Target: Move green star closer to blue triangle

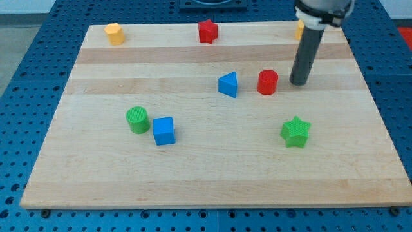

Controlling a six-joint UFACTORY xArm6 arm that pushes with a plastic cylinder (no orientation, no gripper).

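The green star (295,131) sits low on the right side of the wooden worktop (212,174), lying flat and not touching anything. There is no pincer here, so nothing opens, shuts or holds; the arm ends in a smooth, dark, round rod. My tip (299,83) rests on the wood at about 12 o'clock from the green star, with a gap of bare wood between them.

Just beside my tip, at its 9 o'clock, stands the red cylinder (268,82), close but apart. Next to that, farther toward 9 o'clock, is the blue triangle (228,85), a little wedge with a pointy top. It lies at about 10 o'clock from the green star, with open wood between the two.

Far out toward 8 o'clock from my tip, the green cylinder (137,120) and the blue cube (163,131) sit very close together. Along the top edge are a red star (207,31), a yellow block (114,33) near the top left corner, and another yellow block (299,29) mostly hidden behind the rod.

The blocks look like ridged plastic. The worktop is pale wood in long strips, on a blue bumpy mat (38,77).
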